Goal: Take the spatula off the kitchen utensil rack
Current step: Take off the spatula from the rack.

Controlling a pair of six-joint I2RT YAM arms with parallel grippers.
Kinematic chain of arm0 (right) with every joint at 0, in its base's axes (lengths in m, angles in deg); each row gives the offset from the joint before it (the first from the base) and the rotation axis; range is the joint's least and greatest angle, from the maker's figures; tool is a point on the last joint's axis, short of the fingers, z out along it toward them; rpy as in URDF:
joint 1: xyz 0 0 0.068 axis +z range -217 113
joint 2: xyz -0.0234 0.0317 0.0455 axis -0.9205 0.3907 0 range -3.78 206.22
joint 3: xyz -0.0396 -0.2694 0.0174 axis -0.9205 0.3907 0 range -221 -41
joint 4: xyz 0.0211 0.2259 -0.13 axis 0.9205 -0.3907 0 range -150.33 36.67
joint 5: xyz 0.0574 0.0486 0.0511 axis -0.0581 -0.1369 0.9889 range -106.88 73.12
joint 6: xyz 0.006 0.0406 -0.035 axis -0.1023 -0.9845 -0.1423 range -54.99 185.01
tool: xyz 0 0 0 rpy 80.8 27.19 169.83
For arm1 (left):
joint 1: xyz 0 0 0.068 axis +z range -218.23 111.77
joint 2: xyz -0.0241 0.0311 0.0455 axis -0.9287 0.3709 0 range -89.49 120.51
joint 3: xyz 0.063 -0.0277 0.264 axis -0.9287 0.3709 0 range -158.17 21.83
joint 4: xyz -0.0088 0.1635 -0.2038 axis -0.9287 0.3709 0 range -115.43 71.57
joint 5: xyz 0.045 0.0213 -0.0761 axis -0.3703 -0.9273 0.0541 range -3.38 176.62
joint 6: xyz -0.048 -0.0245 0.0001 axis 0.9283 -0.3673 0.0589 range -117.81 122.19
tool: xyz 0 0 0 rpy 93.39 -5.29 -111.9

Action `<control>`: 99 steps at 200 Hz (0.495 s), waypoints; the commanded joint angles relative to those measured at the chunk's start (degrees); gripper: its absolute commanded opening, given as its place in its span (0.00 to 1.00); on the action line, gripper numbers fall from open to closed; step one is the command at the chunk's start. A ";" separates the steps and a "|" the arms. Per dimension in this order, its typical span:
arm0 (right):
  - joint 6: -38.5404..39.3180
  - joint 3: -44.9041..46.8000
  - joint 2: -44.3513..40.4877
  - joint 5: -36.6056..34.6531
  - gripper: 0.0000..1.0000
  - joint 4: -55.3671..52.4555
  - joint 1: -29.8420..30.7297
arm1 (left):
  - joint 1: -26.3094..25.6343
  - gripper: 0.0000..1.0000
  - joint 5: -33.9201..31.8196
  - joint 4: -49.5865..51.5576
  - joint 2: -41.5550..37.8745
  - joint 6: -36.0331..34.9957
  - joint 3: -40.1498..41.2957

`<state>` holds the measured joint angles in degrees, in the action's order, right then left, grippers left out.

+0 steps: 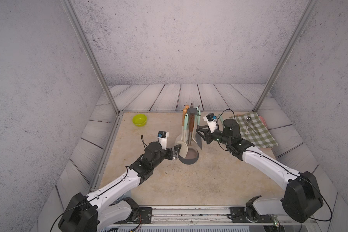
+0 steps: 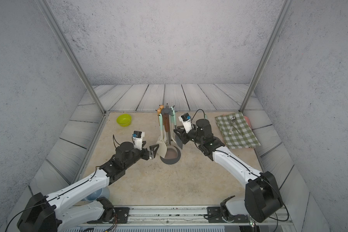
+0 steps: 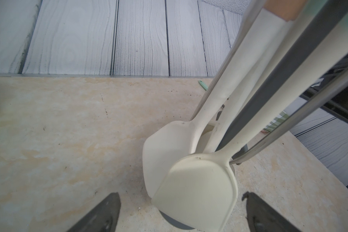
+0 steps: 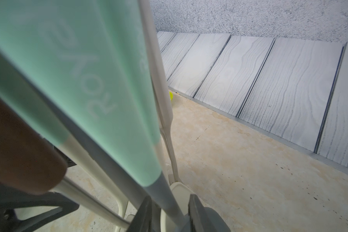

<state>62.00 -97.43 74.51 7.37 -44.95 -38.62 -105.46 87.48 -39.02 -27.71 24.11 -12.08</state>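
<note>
Kitchen utensil rack (image 1: 191, 110) pole partly behind hanging utensils (image 1: 182, 140)

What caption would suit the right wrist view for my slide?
Right gripper, jaws open, straddles the grey shaft of the mint-handled spatula.

The kitchen utensil rack (image 1: 189, 161) looks like matt dark grey plastic. The spatula (image 4: 109, 120) has a smooth, matt mint sleeve over a grey shaft. The cream utensils (image 3: 195, 192) look like matt silicone, and the ladle stem (image 3: 289, 120) is shiny metal. The bowl (image 1: 139, 120) is glossy green plastic. The checked cloth (image 1: 253, 130) is woven fabric. The tabletop (image 1: 169, 180) is matt and stone-like.
</note>
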 commanded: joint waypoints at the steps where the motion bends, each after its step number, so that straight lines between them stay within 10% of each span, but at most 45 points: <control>1: 0.40 -1.39 0.85 1.83 0.31 -0.66 0.11 | 0.41 0.99 1.12 -1.75 -0.78 -0.48 0.40; 99: 1.25 0.59 -4.51 -1.25 0.10 -2.70 0.17 | 0.39 0.99 1.77 -1.87 -2.09 -0.42 0.69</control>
<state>63.29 -97.16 73.78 7.96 -47.26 -38.34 -105.46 88.66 -39.13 -28.72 24.11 -12.04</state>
